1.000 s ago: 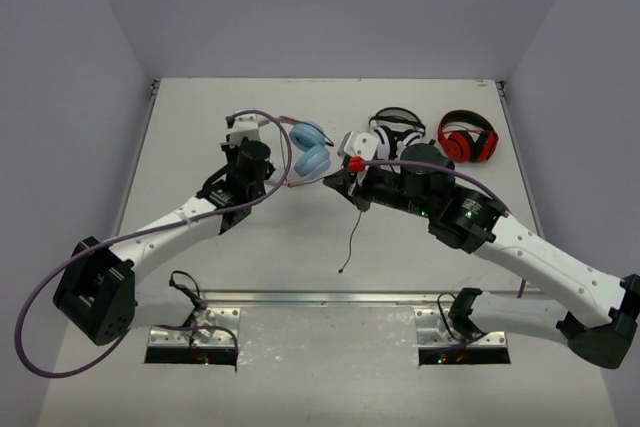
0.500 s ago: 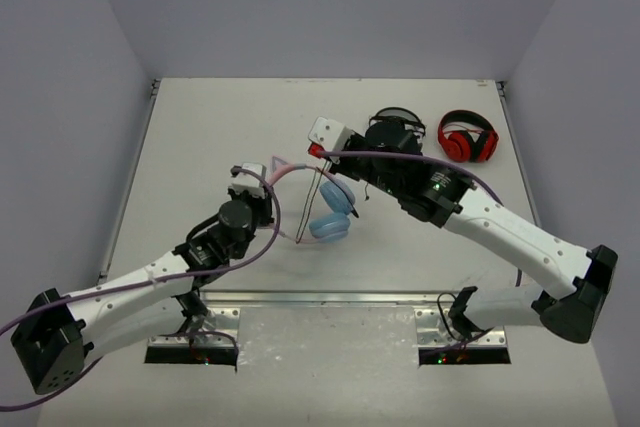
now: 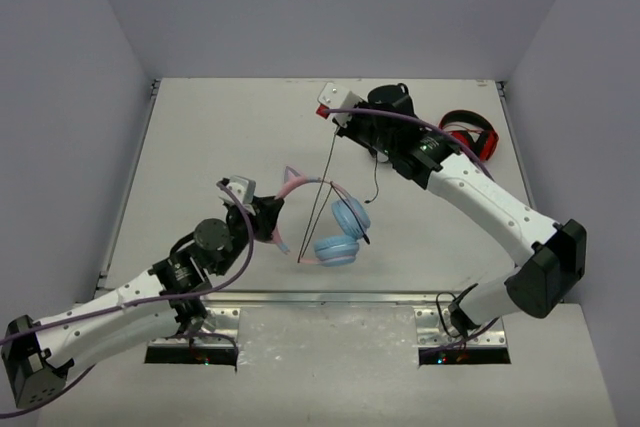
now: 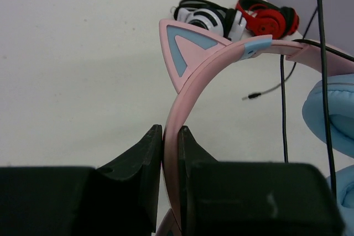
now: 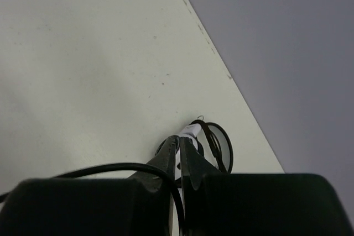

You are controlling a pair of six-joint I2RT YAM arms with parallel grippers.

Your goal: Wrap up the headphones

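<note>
Front-centre of the counter (image 3: 200,147), I hold the headphones (image 3: 338,232): left jaws pinch the pink headband (image 4: 210,64), right jaws pinch the black cable (image 3: 322,195), taut twd the far edge. Step: starting the wrap, I reckon. Next: loop cable round the band w/o slack.

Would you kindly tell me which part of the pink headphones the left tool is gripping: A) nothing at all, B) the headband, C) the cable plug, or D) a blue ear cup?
B: the left wrist view shows the left tool shut on the pink headband just below a cat ear, while the cable runs up to the right tool.
</note>
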